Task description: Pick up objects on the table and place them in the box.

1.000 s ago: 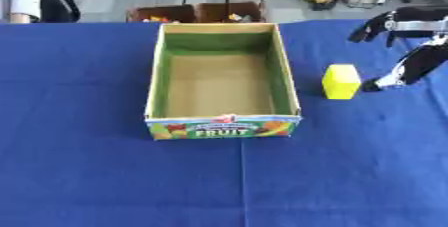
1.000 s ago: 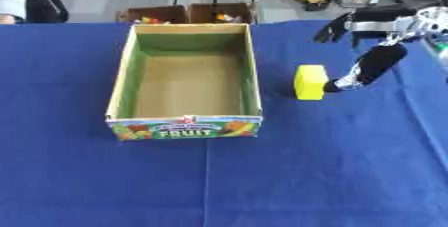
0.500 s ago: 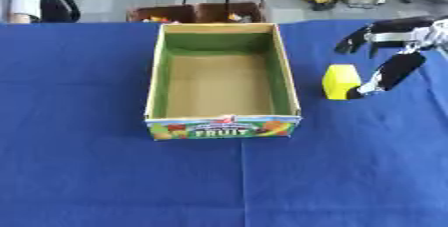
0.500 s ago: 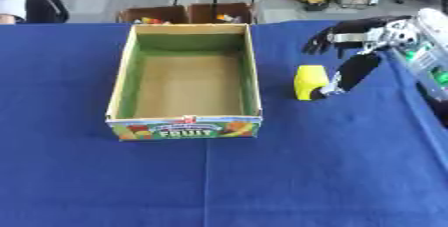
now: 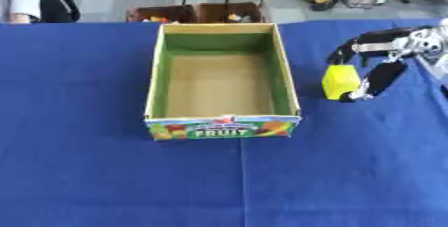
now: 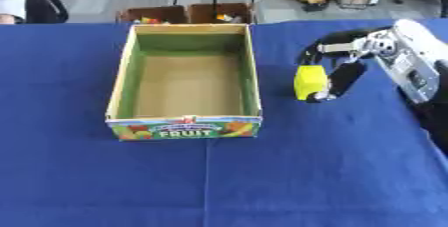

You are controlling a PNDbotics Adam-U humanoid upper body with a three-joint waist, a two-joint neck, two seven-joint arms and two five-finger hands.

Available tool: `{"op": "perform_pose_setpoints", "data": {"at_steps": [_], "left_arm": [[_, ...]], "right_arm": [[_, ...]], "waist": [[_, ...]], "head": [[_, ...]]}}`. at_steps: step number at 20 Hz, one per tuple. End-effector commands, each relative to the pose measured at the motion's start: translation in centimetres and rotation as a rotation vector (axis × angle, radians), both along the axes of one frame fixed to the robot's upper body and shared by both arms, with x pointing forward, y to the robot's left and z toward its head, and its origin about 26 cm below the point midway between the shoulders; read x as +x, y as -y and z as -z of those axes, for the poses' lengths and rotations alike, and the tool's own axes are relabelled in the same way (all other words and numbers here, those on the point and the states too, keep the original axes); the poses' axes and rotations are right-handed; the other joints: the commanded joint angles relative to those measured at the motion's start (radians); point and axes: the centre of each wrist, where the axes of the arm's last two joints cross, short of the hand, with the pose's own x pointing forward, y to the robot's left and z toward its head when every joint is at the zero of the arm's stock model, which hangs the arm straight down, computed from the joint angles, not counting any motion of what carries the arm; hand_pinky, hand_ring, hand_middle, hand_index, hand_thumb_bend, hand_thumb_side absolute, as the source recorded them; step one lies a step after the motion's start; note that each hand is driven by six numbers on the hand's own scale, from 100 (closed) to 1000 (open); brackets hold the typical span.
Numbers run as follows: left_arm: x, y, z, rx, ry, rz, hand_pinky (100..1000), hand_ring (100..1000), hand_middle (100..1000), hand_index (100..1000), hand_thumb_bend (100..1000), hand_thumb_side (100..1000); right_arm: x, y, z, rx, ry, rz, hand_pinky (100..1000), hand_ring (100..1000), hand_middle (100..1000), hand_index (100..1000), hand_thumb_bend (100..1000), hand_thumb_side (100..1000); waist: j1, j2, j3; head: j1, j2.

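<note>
The blue tabletop carries an empty FRUIT box mid-way along its far edge. Just right of the box stands a yellow block, with the right robot hand curled round it, thumb and fingers not yet pinching its sides. Best to lift straight, clear the box's wall, then release low inside.

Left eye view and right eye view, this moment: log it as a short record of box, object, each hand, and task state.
box: open cardboard fruit box, nothing inside, on the blue table
object: yellow block, on the table to the box's right, apart from it
right hand: right hand at the block, fingers curled over its top, thumb on its right side
left hand: not in view
task state: block not yet in the box
</note>
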Motion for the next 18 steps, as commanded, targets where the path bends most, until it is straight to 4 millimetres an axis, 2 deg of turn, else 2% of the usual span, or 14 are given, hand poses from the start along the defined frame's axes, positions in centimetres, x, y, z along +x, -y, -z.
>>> {"op": "perform_pose_setpoints", "data": {"at_steps": [1, 5, 14, 18], "left_arm": [[-0.4, 0.0, -0.6, 0.009, 0.026, 0.006, 503, 795, 851, 915, 100, 1000], [-0.4, 0.0, -0.6, 0.008, 0.024, 0.007, 502, 795, 851, 915, 100, 1000], [-0.4, 0.1, -0.5, 0.006, 0.017, 0.009, 497, 795, 851, 915, 100, 1000], [-0.4, 0.1, -0.5, 0.007, 0.017, 0.010, 495, 794, 851, 915, 100, 1000]], "right_arm": [[-0.1, 0.5, -1.2, -0.020, 0.028, 0.020, 697, 867, 828, 965, 380, 338], [0.2, 0.7, -0.9, -0.016, 0.030, 0.037, 690, 859, 821, 959, 340, 312], [1.0, 1.2, 0.0, -0.014, 0.020, 0.066, 657, 828, 786, 921, 347, 296], [1.3, 1.3, 0.3, -0.026, 0.017, 0.078, 592, 767, 680, 860, 320, 273]], "waist": [[-0.014, -0.033, 0.002], [-0.012, -0.032, 0.004], [-0.013, -0.026, 0.009], [-0.013, -0.026, 0.012]], "head": [[-0.004, -0.010], [-0.009, -0.012], [-0.018, -0.013], [-0.020, -0.013]]}}
